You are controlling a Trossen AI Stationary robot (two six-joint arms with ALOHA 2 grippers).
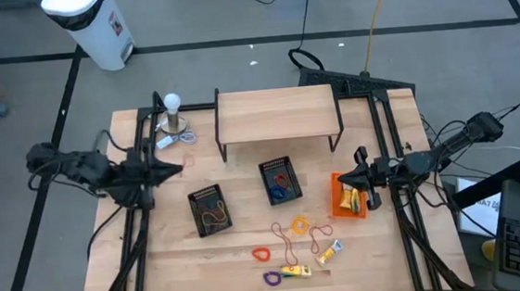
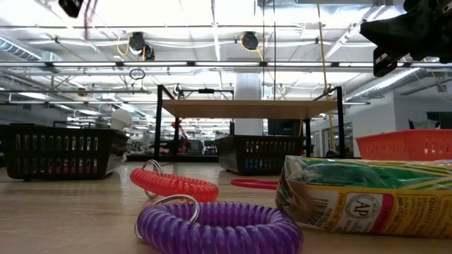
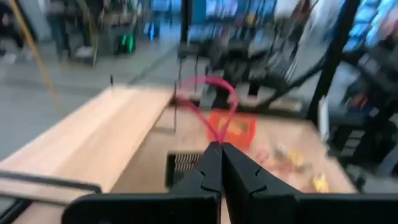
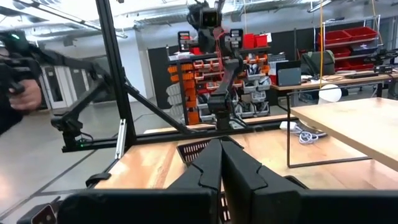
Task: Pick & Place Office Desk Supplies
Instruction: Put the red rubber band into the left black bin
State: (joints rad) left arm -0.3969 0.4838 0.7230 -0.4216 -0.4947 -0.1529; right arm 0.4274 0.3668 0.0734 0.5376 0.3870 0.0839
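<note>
Pale wood tabletop (image 1: pixel 186 263) under a warehouse ceiling: nearest my low camera lie a purple coil loop (image 2: pixel 219 227) and a red coil loop (image 2: pixel 174 185), beside a yellow packet (image 2: pixel 367 196) whose wrapper reads "AP" in a seal and "QUALITY"; nothing else on it is legible to me. From above, the loose supplies cluster along the table's near edge: a red loop (image 1: pixel 261 253), yellow loop (image 1: pixel 301 224), purple loop (image 1: pixel 271 277) and small yellow tubes (image 1: pixel 327 251). Beyond them sit two black mesh baskets (image 1: pixel 210 210) and an orange bin (image 1: pixel 347 196). My left gripper (image 1: pixel 173 165) hovers on the table's far left, fingers pinched on a thin pink loop (image 3: pixel 211 106) that arcs up past the tips. The nearer black basket lies just ahead and toward the table's middle, which I judge the drop target. My right gripper (image 1: pixel 362 169) waits closed and empty above the orange bin, nearer the loose pile. Farthest back stand a wooden riser shelf (image 1: pixel 276 114) and a white ball-topped stand (image 1: pixel 173 114).
</note>
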